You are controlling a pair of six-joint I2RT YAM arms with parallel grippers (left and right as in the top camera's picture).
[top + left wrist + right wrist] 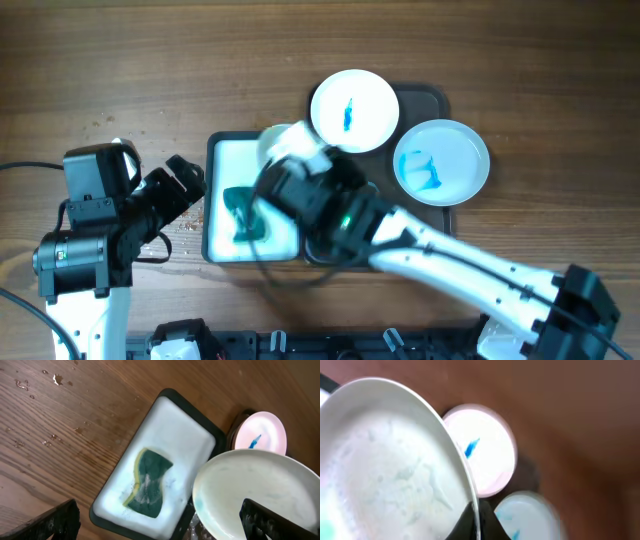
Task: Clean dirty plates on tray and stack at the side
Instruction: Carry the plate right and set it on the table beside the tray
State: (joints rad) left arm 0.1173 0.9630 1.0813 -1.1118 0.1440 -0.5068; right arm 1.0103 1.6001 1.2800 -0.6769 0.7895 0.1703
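Above the white, dark-rimmed rectangular wash basin, at the corner nearest the blue-smeared white plate, the right gripper clenches a round white plate by its rim alone. That thin hold could let the plate slip and drop onto the basin. The held plate is round, so it has no long axis; it hangs tilted, hollow face towards the gaping left gripper beside the basin

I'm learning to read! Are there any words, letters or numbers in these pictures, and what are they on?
None. No writing shows on the lifted plate, the white plate, the pale blue plate, the sponge or its white tray. The blue marks are smears, not letters.
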